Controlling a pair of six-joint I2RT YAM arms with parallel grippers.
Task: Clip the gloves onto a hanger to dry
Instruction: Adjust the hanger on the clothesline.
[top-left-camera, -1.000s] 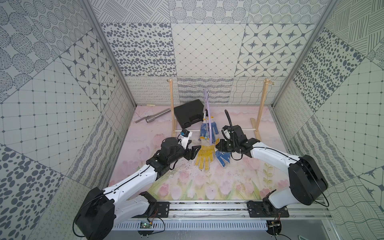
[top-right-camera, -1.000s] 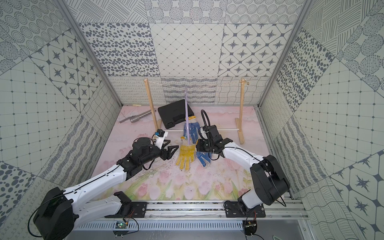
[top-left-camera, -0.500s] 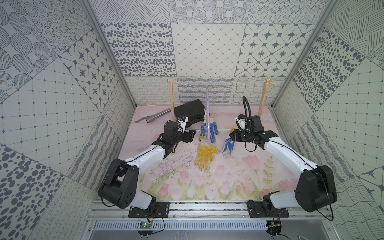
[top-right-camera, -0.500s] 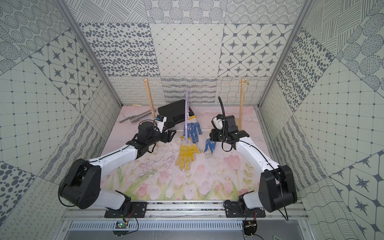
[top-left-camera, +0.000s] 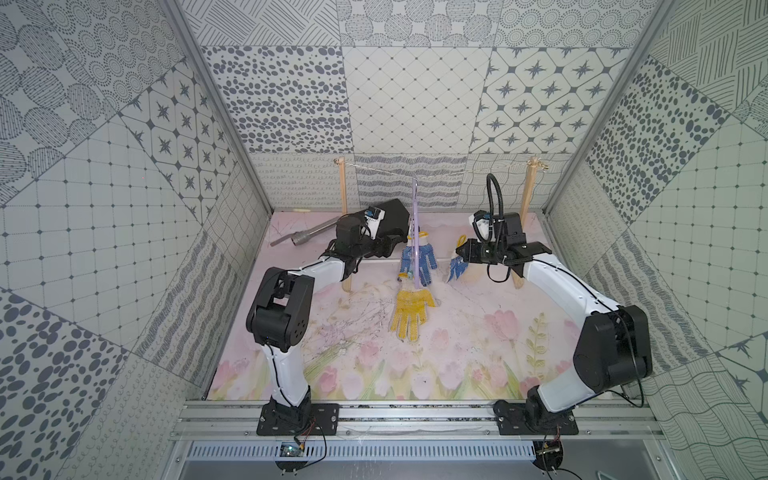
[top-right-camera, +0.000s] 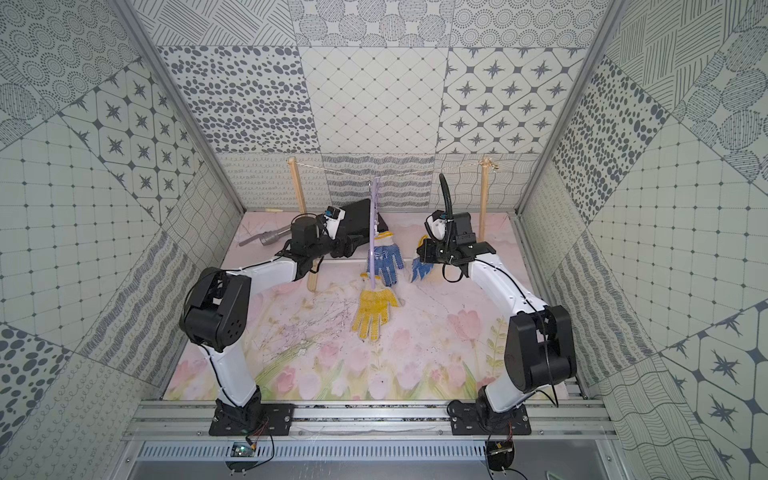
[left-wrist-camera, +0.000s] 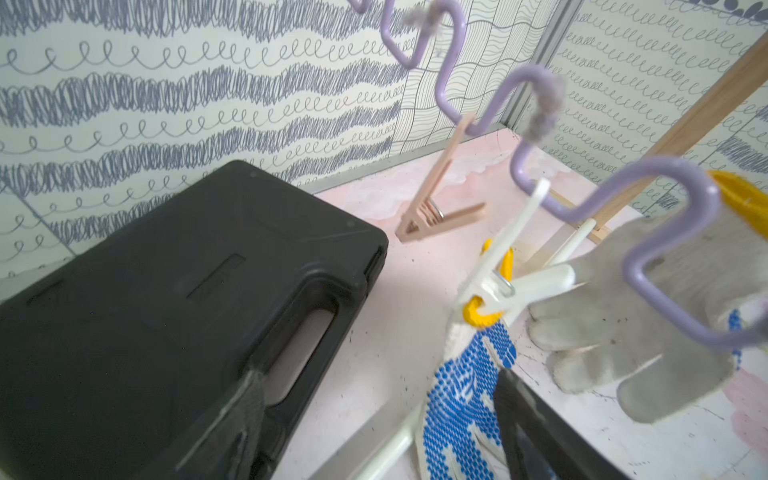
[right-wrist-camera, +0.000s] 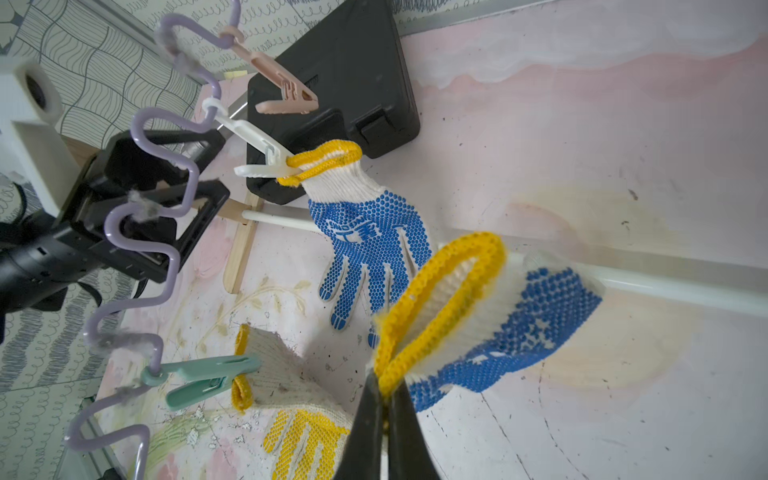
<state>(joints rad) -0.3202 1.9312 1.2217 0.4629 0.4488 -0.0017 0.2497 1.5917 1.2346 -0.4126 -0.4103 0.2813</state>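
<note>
The lilac hanger (top-left-camera: 415, 232) hangs from the string between two wooden posts. Its white peg (left-wrist-camera: 511, 282) holds one blue-dotted glove (top-left-camera: 419, 262) by the yellow cuff. Its green peg (right-wrist-camera: 203, 378) holds the yellow-dotted glove (top-left-camera: 410, 314), whose fingers rest on the mat. My right gripper (right-wrist-camera: 384, 399) is shut on the yellow cuff of a second blue-dotted glove (right-wrist-camera: 511, 332), which dangles in the air to the right of the hanger. A beige peg (left-wrist-camera: 432, 208) hangs with nothing in it. My left gripper (left-wrist-camera: 386, 436) is open just left of the hanger, near the clipped blue glove (left-wrist-camera: 461, 407).
A black plastic case (top-left-camera: 392, 218) lies behind my left gripper, with a grey metal tube (top-left-camera: 303, 235) further left. The wooden posts (top-left-camera: 343, 199) (top-left-camera: 528, 195) stand either side of the hanger. A white rod (right-wrist-camera: 665, 286) runs along the frame's base.
My right arm has risen and both arms have moved back to the hanger. My right gripper has carried the blue glove up with it. My left gripper has opened wider.
</note>
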